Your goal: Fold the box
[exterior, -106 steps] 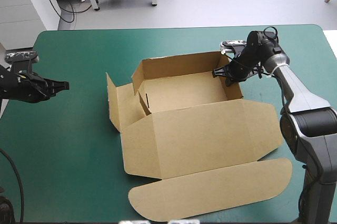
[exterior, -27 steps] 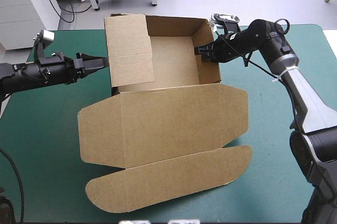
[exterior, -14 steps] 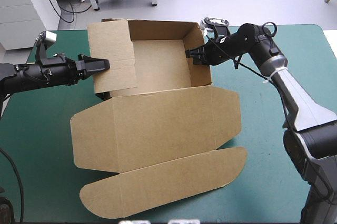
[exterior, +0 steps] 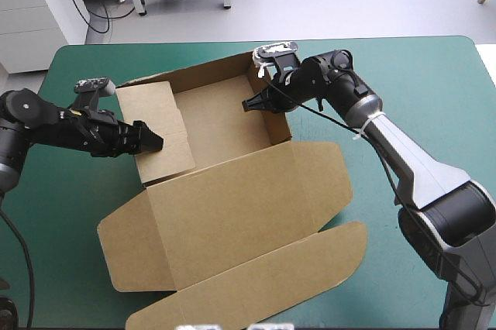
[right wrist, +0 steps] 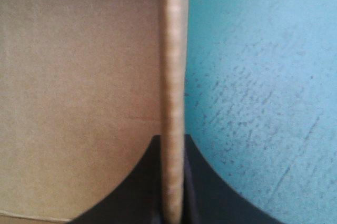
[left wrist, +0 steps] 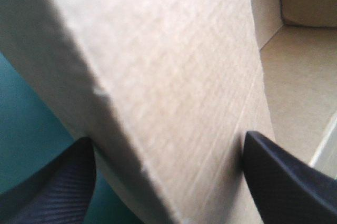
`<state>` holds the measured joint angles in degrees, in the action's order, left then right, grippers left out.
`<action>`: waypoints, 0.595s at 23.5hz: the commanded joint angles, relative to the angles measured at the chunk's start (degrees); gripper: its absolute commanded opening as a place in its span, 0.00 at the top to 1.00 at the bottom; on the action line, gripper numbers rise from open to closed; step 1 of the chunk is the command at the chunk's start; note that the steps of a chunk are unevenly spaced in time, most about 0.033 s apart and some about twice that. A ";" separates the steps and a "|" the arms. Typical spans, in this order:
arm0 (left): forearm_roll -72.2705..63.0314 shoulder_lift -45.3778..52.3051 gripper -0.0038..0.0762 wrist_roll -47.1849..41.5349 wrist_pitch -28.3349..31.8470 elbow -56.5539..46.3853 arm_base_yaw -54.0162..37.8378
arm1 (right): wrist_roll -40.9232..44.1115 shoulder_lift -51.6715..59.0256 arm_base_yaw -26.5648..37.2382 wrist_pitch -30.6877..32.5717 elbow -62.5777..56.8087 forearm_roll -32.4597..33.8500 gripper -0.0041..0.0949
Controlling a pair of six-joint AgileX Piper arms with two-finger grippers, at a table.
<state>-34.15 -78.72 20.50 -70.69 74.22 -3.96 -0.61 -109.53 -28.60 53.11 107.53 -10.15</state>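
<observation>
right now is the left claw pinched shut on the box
No, the left claw stands open, fingers wide apart astride the box wall.

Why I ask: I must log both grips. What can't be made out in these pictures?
High view: the front flap of the box is cut off by the picture's bottom edge.
Right wrist view: the right gripper is shut on the wall, whose edge hides the contact.
Left wrist view: the blurred side flap fills the gap of the open left gripper; whether its fingers touch is unclear.
</observation>
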 commanded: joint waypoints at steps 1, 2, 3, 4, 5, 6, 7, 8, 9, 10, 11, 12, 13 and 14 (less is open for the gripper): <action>3.47 1.68 0.27 -7.42 3.35 1.68 3.04 | 1.45 3.43 -1.04 -3.41 1.70 -1.79 0.97; 4.50 1.68 0.27 -9.52 4.48 1.68 3.70 | 1.78 3.43 -1.04 -3.31 1.70 -1.79 0.97; 5.06 1.68 0.27 -12.42 5.72 1.68 4.16 | 2.33 3.43 -1.04 -3.31 1.70 -1.79 0.97; 5.17 1.68 0.29 -14.13 6.81 1.68 4.56 | 3.30 3.43 -1.04 -3.31 1.70 -1.79 0.97; 5.80 1.68 0.32 -15.36 7.77 1.68 4.74 | 3.63 3.43 -1.04 -3.31 1.70 -1.79 0.97; 6.38 1.68 0.36 -16.18 8.20 1.68 4.98 | 3.74 3.43 -1.04 -3.31 1.70 -1.79 0.97; 7.25 1.68 0.40 -17.17 8.59 1.68 5.11 | 3.87 3.43 -1.04 -3.28 1.70 -1.79 0.97; 8.48 1.68 0.45 -18.48 8.72 1.68 5.25 | 4.15 3.43 -1.04 -3.01 1.70 -1.79 0.97; 9.90 1.68 0.52 -19.98 8.72 1.68 5.67 | 4.40 3.43 -1.04 -2.80 1.70 -1.79 0.97; 11.55 1.68 0.62 -21.44 8.72 1.68 5.88 | 4.53 3.43 -1.04 -2.49 1.70 -1.65 0.97; 11.95 1.68 0.68 -21.71 8.81 1.68 6.25 | 4.53 3.43 -1.04 -2.32 1.70 -1.65 0.97; 12.80 1.68 0.77 -22.81 8.81 1.68 6.36 | 4.63 3.43 -1.04 -2.10 1.70 -1.65 0.97; 13.73 1.68 0.84 -24.00 8.95 1.68 6.86 | 4.62 3.43 -1.04 -1.97 1.70 -1.65 0.97; 14.95 1.68 0.93 -24.57 8.95 1.68 7.15 | 4.99 3.43 -1.04 -1.81 1.70 -1.65 0.97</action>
<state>-18.97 -78.72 -1.41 -63.94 74.22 1.91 3.36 -109.53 -29.44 53.85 107.53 -8.95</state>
